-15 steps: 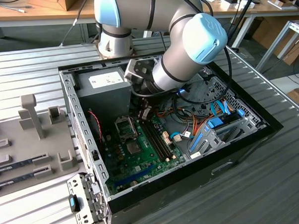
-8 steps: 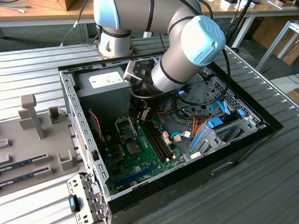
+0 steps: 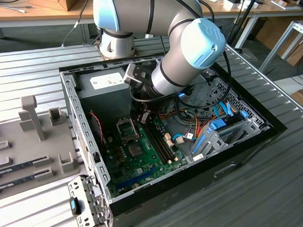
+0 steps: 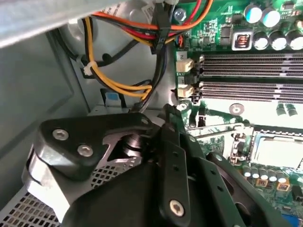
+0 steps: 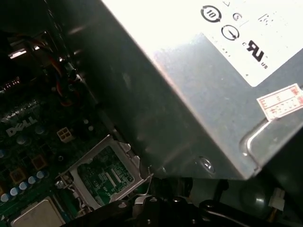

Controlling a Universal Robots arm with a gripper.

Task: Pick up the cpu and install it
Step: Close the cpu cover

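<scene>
The jaws are closed, though the gripper [image 3: 142, 115] is tucked under the arm's wrist in the exterior view and the wrist views mostly catch its black body. It hangs low inside the case, just beside the power supply [image 3: 103, 93] and right over the socket area.

The cpu [image 4: 279, 151] looks to me like it's lying in the socket: a silver-grey square shows there in both wrist views [image 5: 35, 215]. The load plate [image 5: 106, 172] is flipped up next to it, with green board visible through its window. So my read is that the step in hand is closing that plate over the seated cpu.

To do that well, the chip has to sit dead flat and square in the socket frame, with no sideways drag across the pins. The wrist also needs to stay clear of the power supply wall and the orange and yellow wires [image 4: 118, 85], which hang close by.

The open case [image 3: 71, 112] holds the motherboard [image 3: 143, 159], the long memory slots [image 3: 160, 141] beside the socket, and a drive cage [image 3: 218, 133] with blue tabs toward the exterior view's right. Outside it, on the exterior view's left, a grey tray [image 3: 37, 148] carries a few dark memory sticks [image 3: 23, 167] in its slots
</scene>
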